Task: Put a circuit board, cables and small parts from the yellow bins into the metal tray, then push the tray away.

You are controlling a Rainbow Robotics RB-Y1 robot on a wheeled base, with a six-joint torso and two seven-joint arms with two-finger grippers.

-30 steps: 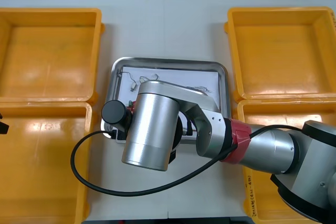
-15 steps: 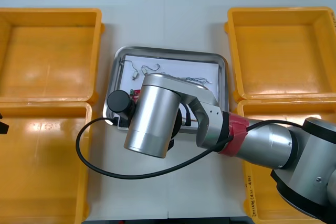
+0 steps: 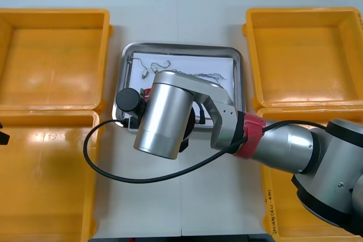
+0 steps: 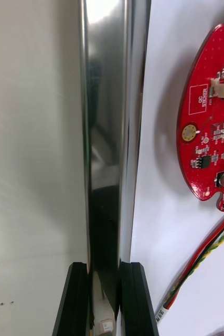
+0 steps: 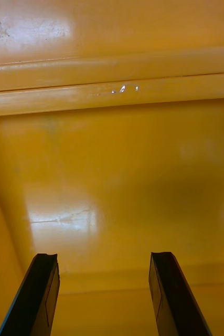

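The right tool [image 4: 107,302] is clamped on the rim of the metal tray [image 3: 182,49], with 1 black finger [image 4: 78,299] outside the shiny edge and 1 inside. The tray sits on the light surface [image 3: 176,15] between the 4 yellow bins [image 3: 54,55]; on its white inside lie a round red circuit board [image 4: 209,115], a red and yellow cable [image 4: 203,260] just beside it, and thin cables [image 3: 209,75] farther in. The left tool [image 5: 104,260] hangs with its fingers apart above the floor of 1 of the yellow bins.

Metal tray [image 3: 240,77] between the yellow bins [image 3: 54,60], white inside, with red circuit board [image 4: 209,115] and red-and-yellow cable [image 4: 198,265]
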